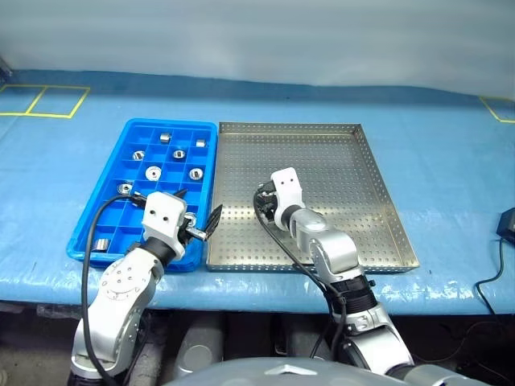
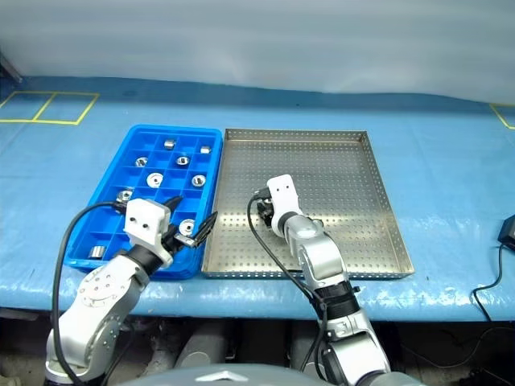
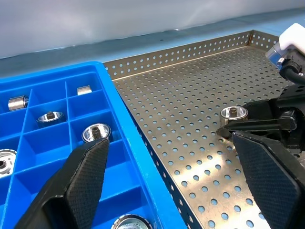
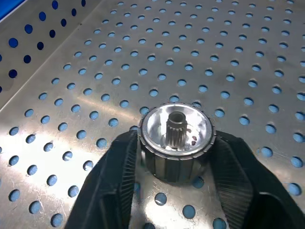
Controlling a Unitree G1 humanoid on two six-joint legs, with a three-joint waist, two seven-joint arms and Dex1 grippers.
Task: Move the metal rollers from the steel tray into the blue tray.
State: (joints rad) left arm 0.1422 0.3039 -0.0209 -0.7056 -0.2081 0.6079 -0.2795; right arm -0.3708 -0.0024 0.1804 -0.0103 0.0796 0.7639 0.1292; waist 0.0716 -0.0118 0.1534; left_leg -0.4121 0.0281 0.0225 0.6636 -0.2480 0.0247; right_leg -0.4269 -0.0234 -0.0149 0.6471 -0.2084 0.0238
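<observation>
Right end effector (image 4: 174, 164) is closing across the ribbed side wall of a metal roller (image 4: 175, 136) inside the steel tray (image 1: 378, 201), near its blue tray (image 1: 121, 149) side; roller looks rigid, dense, slippery.

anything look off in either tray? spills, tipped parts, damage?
Nothing stands out. The rollers in the blue tray each sit inside a compartment; a few lie on their sides. The steel tray looks flat and undamaged. Its one roller stands upright between the right gripper fingers.
</observation>
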